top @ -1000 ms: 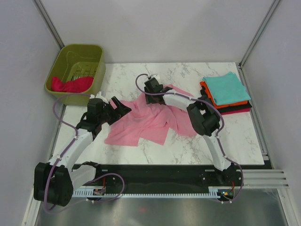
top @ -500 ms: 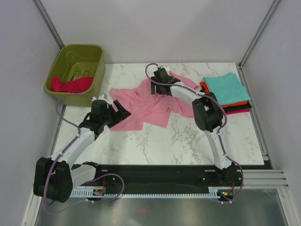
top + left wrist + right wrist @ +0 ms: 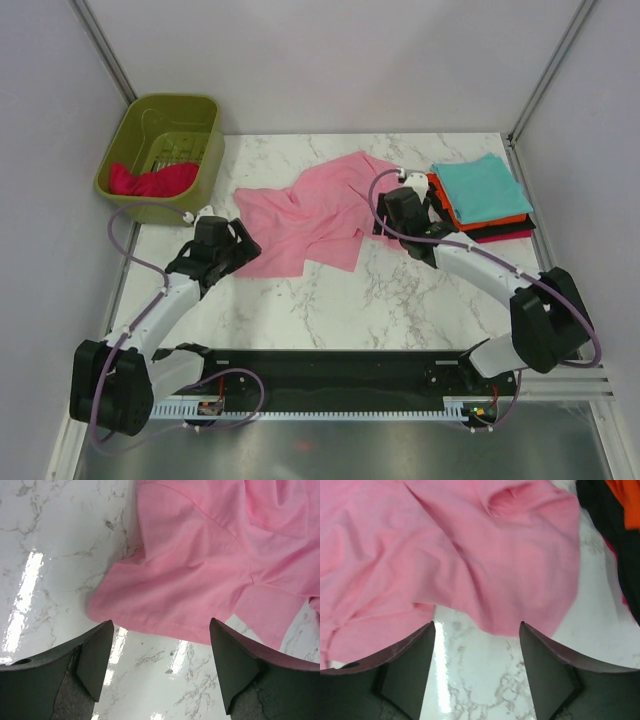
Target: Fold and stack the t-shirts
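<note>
A light pink t-shirt [image 3: 310, 215] lies crumpled and spread on the marble table [image 3: 400, 300]. My left gripper [image 3: 245, 245] stands open at the shirt's near left edge; in the left wrist view the pink t-shirt [image 3: 200, 565] lies just beyond the empty gripper [image 3: 161, 645]. My right gripper [image 3: 385, 215] is open at the shirt's right edge, its gap over bare marble in front of the pink t-shirt [image 3: 470, 555]. Folded shirts [image 3: 482, 190] are stacked at the right, teal on top of orange, black and magenta. A crimson shirt [image 3: 150, 180] lies in the basket.
An olive-green plastic basket [image 3: 165, 125] stands at the back left corner. The stack of folded shirts sits close to my right gripper; its black and orange edges [image 3: 620, 530] show in the right wrist view. Grey walls enclose the table.
The right arm swept from the shirt's far middle to its right edge, after the pink shirt had shifted back. The left gripper stayed open and stands at the shirt's near left edge.
</note>
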Motion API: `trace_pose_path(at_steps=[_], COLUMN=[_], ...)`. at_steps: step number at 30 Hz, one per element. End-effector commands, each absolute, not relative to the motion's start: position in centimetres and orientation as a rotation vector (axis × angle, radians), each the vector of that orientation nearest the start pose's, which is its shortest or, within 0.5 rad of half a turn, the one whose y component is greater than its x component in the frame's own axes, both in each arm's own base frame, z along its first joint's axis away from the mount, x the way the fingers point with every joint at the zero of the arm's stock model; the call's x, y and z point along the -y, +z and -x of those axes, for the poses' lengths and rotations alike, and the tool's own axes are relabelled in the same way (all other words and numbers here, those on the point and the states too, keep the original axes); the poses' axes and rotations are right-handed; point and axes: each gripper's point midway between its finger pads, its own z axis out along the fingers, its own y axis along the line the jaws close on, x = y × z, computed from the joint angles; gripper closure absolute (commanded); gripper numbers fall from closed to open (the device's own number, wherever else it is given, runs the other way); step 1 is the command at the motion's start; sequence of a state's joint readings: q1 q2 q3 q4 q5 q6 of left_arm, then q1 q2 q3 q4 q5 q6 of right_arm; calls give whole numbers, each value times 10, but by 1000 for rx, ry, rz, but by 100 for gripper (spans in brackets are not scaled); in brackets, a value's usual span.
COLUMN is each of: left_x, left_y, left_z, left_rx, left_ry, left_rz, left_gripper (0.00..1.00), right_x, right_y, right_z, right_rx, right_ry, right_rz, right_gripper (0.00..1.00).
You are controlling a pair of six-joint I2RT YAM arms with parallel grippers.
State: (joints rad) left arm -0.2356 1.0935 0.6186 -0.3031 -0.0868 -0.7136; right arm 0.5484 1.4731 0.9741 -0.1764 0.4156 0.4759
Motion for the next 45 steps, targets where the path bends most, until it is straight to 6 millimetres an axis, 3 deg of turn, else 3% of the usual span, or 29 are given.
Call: trace_pose_path(at_steps=[1, 5, 8, 14, 21, 26, 27, 28, 31, 35, 39, 45], left_x=[65, 62, 55, 44, 46, 50, 49, 49, 47, 45, 40, 36], left_y=[101, 99, 95, 92, 80, 73, 74, 75, 77, 70, 49, 37], left_z=[-295, -294, -291, -287, -286, -290, -290, -291, -288, -289, -285, -285], left_rx=[-2227, -2228, -2237, -2233, -2267, -2332, -2330, -2321, -2301, -2317, -2394, -2443], left_ry=[-298, -289, -242, -186, -203, -231, -229, -227, -223, -199, -125, -55], left_rz=[657, 669, 709, 795, 827, 795, 790, 784, 783, 805, 859, 898], left_gripper=[16, 17, 18, 20, 20, 22, 22, 22, 21, 21, 21, 29], right_x=[-129, -96, -88, -87, -90, -86, -80, -76, -66, -60, -58, -59], right_y=[118, 105, 93, 69, 57, 40, 39, 39, 44, 54, 64, 68], right_z=[-355, -348, -347, -352, -356, -365, -366, -366, -366, -367, -365, -363], right_rx=[-2144, -2126, -2141, -2201, -2230, -2270, -2258, -2259, -2229, -2202, -2176, -2171], right_ry=[48, 17, -7, -69, -81, -149, -191, -227, -294, -332, -323, -295], right_rz=[-311, -439, -462, -445, -429, -447, -459, -469, -489, -493, -507, -508], right_gripper=[26, 33, 37, 49, 43, 48, 51, 62, 81, 85, 84, 83])
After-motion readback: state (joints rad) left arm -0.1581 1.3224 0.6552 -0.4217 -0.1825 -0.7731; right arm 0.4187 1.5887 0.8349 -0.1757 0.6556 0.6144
